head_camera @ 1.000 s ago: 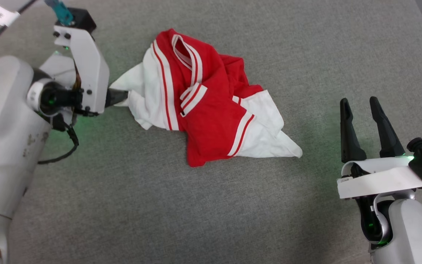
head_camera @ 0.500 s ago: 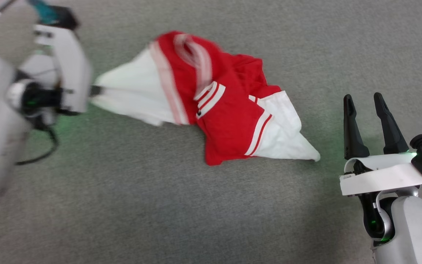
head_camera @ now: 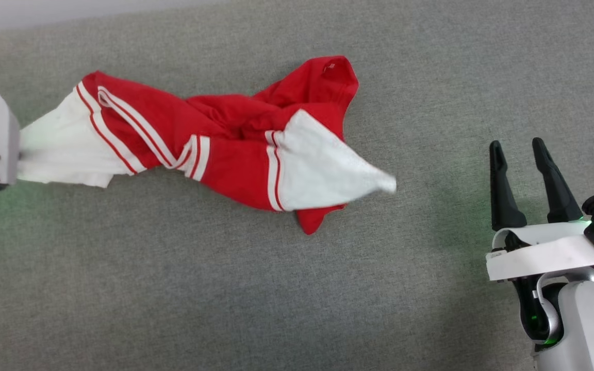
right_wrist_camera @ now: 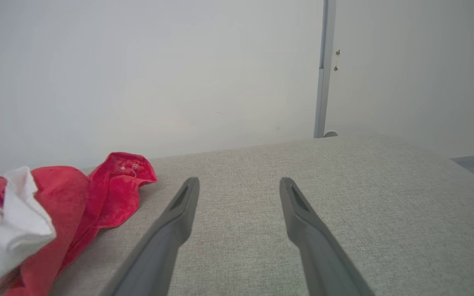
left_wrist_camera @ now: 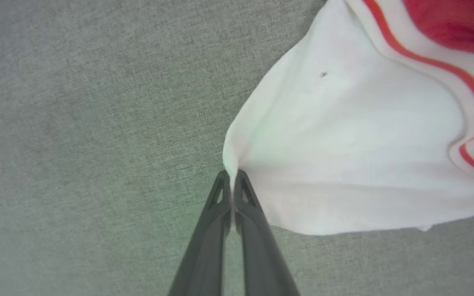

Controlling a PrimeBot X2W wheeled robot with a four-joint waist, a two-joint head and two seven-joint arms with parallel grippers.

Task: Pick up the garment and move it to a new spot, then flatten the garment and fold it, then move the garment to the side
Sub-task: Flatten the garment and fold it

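Nearest you on the right, your right jaws are standing spread, their two fingers [head_camera: 501, 196] pointing far over the grey desk [head_camera: 225, 299], well apart from the garment [head_camera: 235, 165]. That one garment is lying stretched out across the desk's middle and left. At the left, your left jaws are pinching its white sleeve [left_wrist_camera: 344, 156] at the corner. Farthest, one pale wall [right_wrist_camera: 138, 74] is bordering the desk.
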